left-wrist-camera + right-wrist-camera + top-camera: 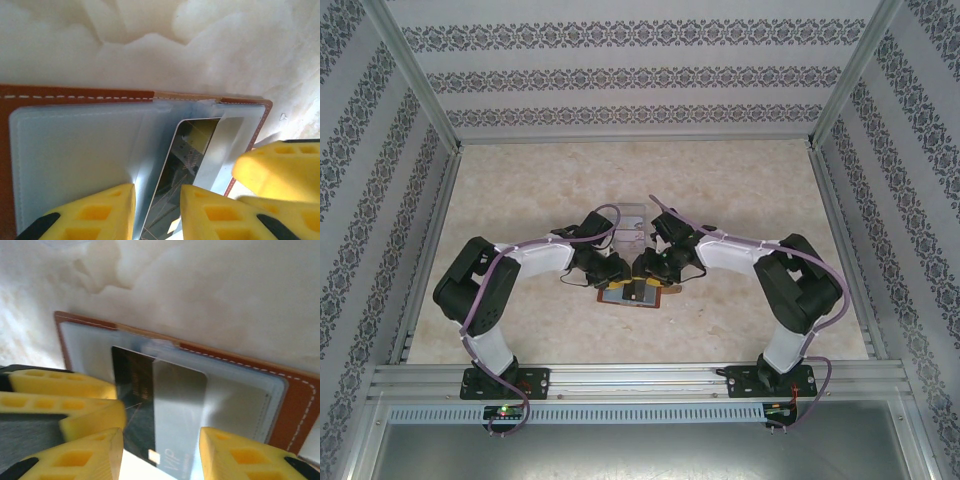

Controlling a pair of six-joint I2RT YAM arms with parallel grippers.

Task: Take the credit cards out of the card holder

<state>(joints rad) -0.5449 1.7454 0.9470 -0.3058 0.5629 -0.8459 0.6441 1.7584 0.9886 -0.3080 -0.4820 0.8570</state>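
Showing an open holder with one card half out of its pocket, not yet freed. Left gripper is at the card's edge; right gripper straddles the card, grip impossible to tell

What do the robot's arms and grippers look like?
The left arm and right arm each have chunky black joints, a smooth white middle section and a purple cable looped along them. They stand on black bases bolted to a silver rail. The left gripper and right gripper have blocky yellow fingers with square hollows and black patches.
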